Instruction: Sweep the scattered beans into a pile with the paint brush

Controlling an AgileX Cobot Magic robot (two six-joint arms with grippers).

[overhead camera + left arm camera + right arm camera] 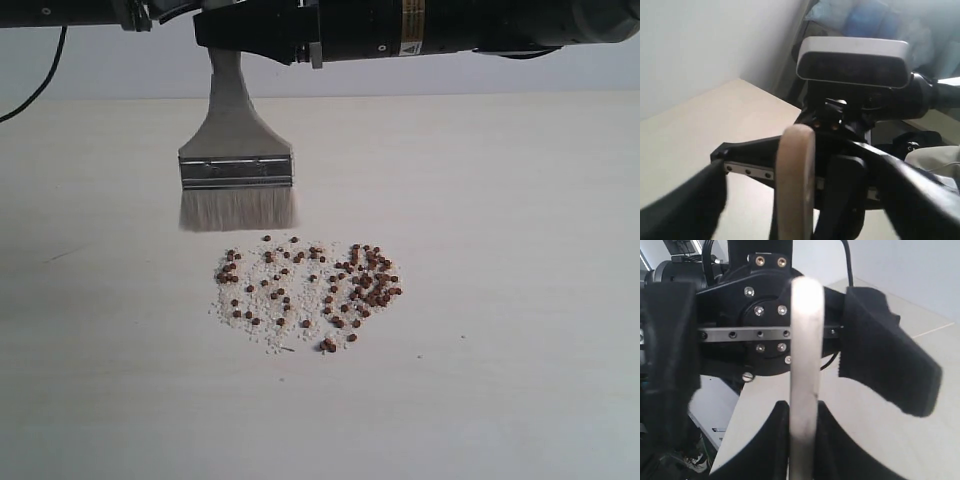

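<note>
The paint brush (pixel 236 170) hangs upright with its off-white bristles down, just behind the far left edge of the beans (pixel 310 290). The bristles hang well clear of the table. The reddish-brown beans lie in a loose patch among whitish crumbs, denser on its right side. My right gripper (pixel 803 440) is shut on the pale wooden handle (pixel 805 365), one finger pressed on each flat side. My left gripper (pixel 800 210) faces it with its fingers (pixel 885 355) spread wide apart on either side of the handle (pixel 795 185), not touching it.
The pale table (pixel 520 380) stretches bare around the bean patch on all sides. Both black arms (pixel 450 25) run along the top of the exterior view, above the table's far edge. A dark cable (pixel 40 80) hangs at the far left.
</note>
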